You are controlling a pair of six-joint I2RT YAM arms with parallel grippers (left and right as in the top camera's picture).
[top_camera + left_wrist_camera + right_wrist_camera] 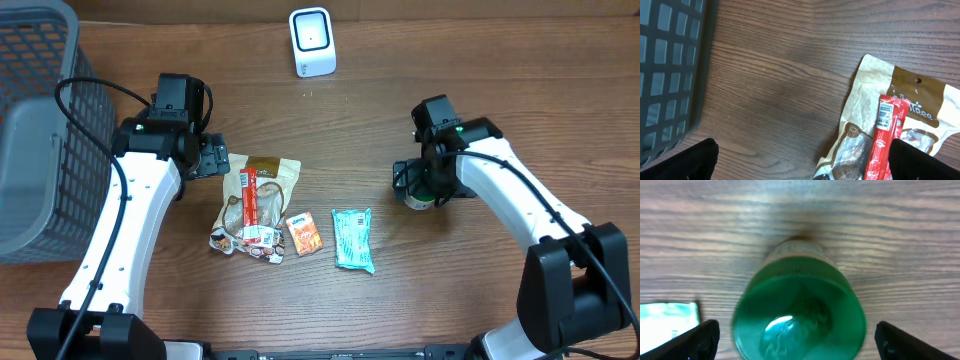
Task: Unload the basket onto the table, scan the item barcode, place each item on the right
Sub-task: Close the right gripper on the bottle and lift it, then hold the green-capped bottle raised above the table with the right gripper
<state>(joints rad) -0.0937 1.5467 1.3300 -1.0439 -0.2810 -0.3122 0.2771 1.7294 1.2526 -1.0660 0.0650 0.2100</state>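
Hovering right over the green-capped bottle [800, 305], the right gripper [797, 337] has its jaws spread wide, one finger on each side of the cap and neither touching it: released, nothing held. The bottle stands on the table directly beneath the wrist, with the teal packet [667, 315] just off to one side of the fingers.

The left gripper [802, 150] is also spread and empty. The brown snack pouch [910, 110] and red stick pack [885, 135] lie ahead of one finger, and the basket [670, 75] is beyond the other.

Here's the worry: that cap is round and smooth. If the jaws close off-centre, the bottle could squirt sideways or topple. A grip low on the body might cover the barcode, which can't be seen from here. The white scanner [311, 41] sits well away from the right gripper, so a loose hold could twist during the carry.
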